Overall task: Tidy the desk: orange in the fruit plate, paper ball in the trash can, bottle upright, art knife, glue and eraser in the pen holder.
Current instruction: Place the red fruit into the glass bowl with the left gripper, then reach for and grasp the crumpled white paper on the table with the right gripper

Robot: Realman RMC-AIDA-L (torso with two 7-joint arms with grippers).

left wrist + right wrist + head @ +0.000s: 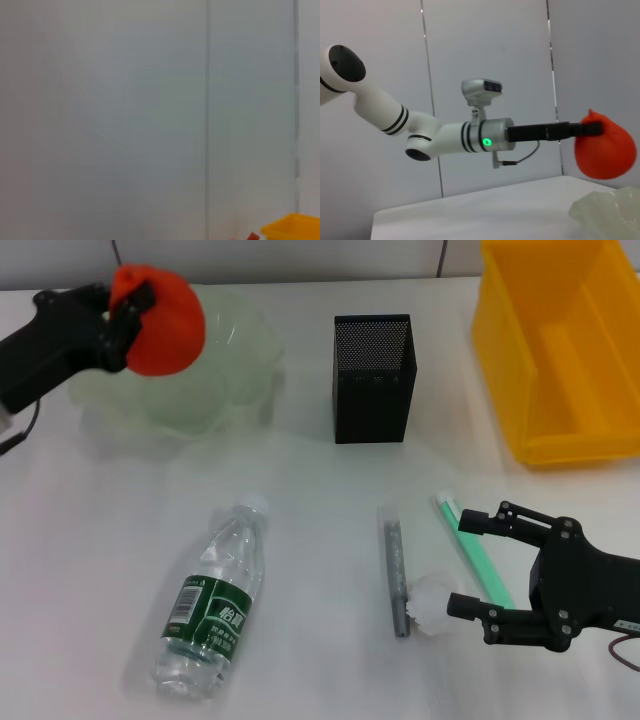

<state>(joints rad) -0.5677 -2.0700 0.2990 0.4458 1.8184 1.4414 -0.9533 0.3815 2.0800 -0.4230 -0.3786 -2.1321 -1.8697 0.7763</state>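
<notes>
Overhead, left gripper clutches the orange above the fruit plate; right gripper gapes beside the paper ball.

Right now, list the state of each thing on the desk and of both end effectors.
Orange: held above the plate.
Bottle: lying on its side, capped.
Paper ball: on the desk, next to the right end effector.
Pen holder: upright.
Trash can: upright.
Left end effector: shut on the orange.
Right end effector: open.
</notes>
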